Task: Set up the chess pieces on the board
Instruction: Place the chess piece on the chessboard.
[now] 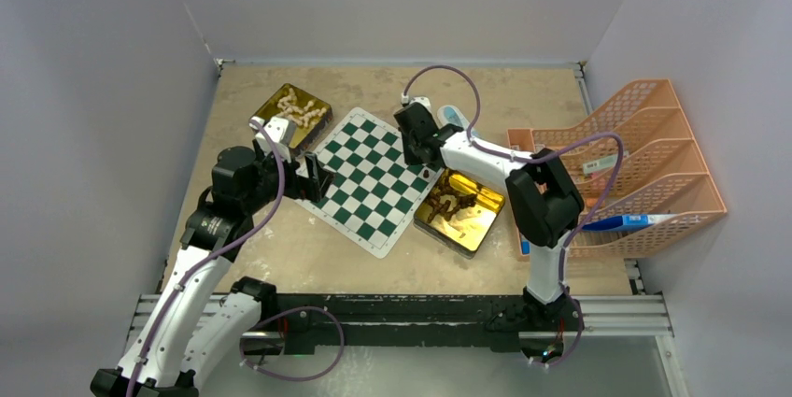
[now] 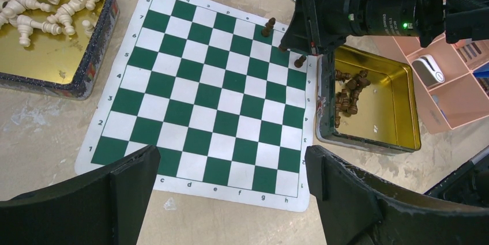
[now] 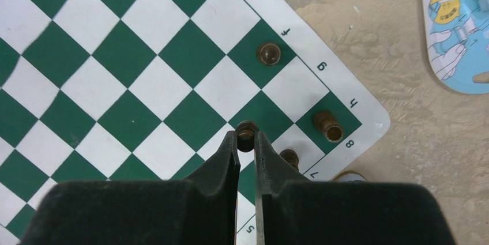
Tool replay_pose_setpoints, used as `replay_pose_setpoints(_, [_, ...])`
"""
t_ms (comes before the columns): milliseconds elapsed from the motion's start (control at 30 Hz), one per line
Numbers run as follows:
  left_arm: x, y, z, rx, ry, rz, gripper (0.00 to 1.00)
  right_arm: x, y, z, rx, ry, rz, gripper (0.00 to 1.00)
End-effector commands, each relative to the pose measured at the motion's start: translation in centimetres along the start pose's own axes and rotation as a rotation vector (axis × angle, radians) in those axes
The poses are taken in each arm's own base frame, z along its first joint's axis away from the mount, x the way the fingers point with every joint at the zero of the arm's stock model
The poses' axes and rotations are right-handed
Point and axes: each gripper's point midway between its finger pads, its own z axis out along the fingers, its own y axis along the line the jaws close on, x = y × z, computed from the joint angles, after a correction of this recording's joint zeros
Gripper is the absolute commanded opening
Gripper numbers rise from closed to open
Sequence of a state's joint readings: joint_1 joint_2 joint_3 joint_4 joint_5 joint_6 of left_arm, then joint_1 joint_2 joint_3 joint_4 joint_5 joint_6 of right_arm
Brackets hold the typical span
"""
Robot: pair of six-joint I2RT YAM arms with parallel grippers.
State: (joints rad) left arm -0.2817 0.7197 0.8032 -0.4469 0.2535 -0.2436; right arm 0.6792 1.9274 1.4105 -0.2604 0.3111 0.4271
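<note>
A dark chess piece (image 3: 247, 132) is gripped by the right fingers (image 3: 226, 161) near a corner of the board (image 3: 144, 89); the left fingers (image 2: 130, 178) are spread open.

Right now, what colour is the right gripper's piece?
Dark brown; the piece shows best in the right wrist view.
</note>
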Motion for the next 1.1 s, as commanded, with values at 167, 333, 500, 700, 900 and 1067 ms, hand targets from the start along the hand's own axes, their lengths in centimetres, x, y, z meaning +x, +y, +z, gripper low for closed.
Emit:
replay_pose_setpoints(167, [-0.3,0.2,0.1,-0.009,-0.016,0.01,0.97,1.1,-0.4,0.8,-0.005,0.012,0.026,0.1])
replay_pose_setpoints(333, [-0.3,0.2,0.0,-0.009,-0.015,0.01,0.97,1.4,-0.6,1.0,-0.005,0.009,0.028,0.1])
replay_pose_setpoints(500, [-0.3,0.2,0.0,-0.009,-0.015,0.009,0.97,1.2,-0.5,1.2,-0.012,0.003,0.033,0.1])
replay_pose_setpoints(700, [-0.2,0.2,0.0,-0.008,-0.015,0.01,0.96,1.0,-0.4,1.6,-0.01,0.001,0.037,0.11])
replay_pose_setpoints(900, [-0.3,0.2,-0.1,-0.008,-0.017,0.011,0.96,1.0,-0.6,1.8,-0.001,0.002,0.04,0.11])
replay_pose_setpoints(1067, [-0.3,0.2,-0.1,-0.008,-0.019,0.011,0.96,1.3,-0.7,2.1,0.005,0.004,0.039,0.12])
